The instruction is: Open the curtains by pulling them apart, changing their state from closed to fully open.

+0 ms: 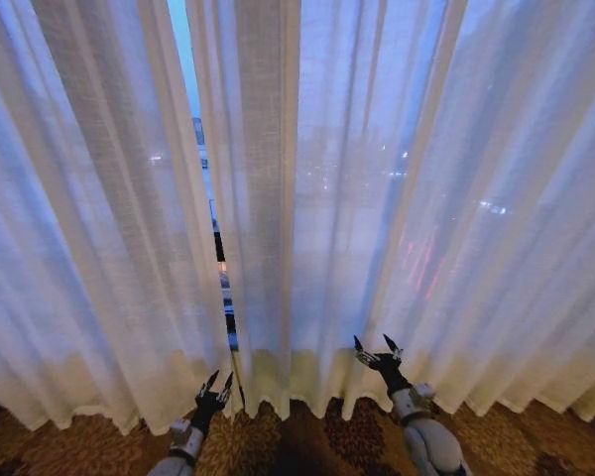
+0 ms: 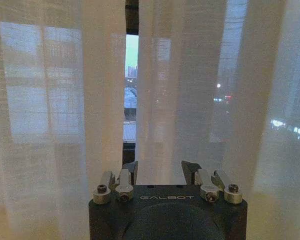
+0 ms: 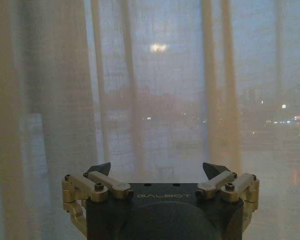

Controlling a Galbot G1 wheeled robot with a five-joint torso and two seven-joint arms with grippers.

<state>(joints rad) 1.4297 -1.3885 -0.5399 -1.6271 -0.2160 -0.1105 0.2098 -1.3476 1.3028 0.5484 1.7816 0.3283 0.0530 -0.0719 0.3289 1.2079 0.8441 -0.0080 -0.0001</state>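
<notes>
Curtains [image 1: 377, 198] hanging closed, hem at carpet [image 1: 307, 436], narrow gap left of centre (window [image 1: 183, 59] beyond). Left tool [image 1: 216, 385] low beside gap, right tool [image 1: 379, 350] before right panel; both spread open, empty. Approach step; next probably gripping inner edges, parting outward. No obstruction apparent.

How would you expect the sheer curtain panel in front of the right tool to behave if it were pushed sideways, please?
The right curtain panel probably bunches rather than slides stiffly, since it hangs in soft pleats. It looks light: city lights show through it. The open right tool, low near the hem, might slip off such thin fabric.
</notes>
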